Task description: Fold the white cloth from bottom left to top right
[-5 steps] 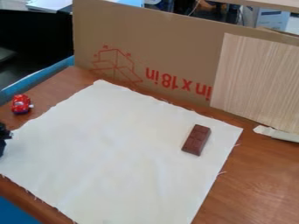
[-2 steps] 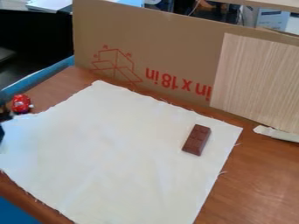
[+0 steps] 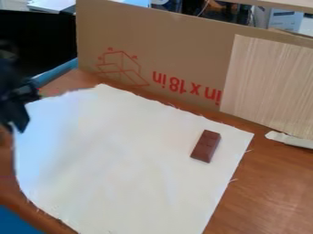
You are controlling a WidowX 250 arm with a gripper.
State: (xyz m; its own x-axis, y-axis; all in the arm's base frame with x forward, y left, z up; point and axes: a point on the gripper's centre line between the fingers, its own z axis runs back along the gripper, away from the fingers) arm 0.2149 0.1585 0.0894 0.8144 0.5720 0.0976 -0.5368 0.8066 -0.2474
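End effector [image 3: 25, 107] pinched white cloth [image 3: 122, 155]

Its fingers were closed on the raised left corner; the rest lay on the table [image 3: 269, 183]. A chocolate bar [image 3: 206, 146] sat on the cloth's right, a cardboard panel [image 3: 177, 50] behind.

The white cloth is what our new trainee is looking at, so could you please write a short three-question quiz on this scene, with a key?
1. Multiple choice: what lies on the white cloth?
A) a spoon
B) a chocolate bar
C) a cup
2. True or false: the cloth is already folded in half.
3. Fill in the blank: the gripper holds the cloth near the picture's ____ edge.

Key: 1. B; 2. false; 3. left
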